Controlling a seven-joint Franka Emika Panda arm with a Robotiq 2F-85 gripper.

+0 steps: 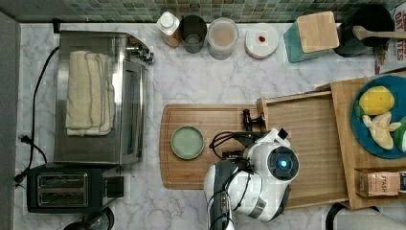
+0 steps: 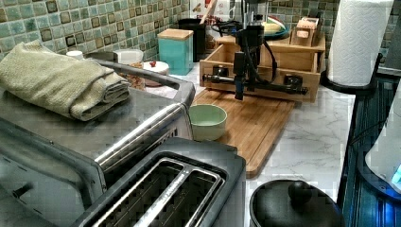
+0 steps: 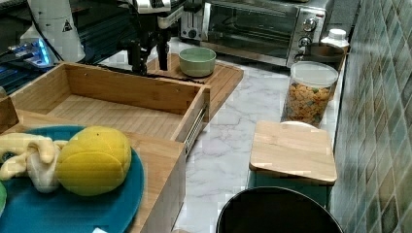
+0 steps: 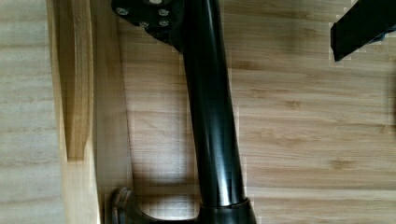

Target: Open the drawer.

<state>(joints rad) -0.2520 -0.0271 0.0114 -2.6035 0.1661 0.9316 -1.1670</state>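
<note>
We see the drawer (image 3: 121,109) pulled well out over the cutting board (image 2: 255,123). Its bar handle (image 2: 257,85) runs crosswise directly beneath the claw (image 2: 239,87); claw's fingers are spread fully open.

bowl (image 1: 187,142) on cutting board (image 1: 177,177) fronting drawer (image 1: 306,143) | board otherwise bare

one drawer (image 1: 306,143), one cutting board (image 1: 201,177), one green bowl (image 1: 187,142), one toaster oven (image 1: 95,96), one toaster (image 1: 67,187), one folded towel (image 1: 88,93), four jars behind.
</note>
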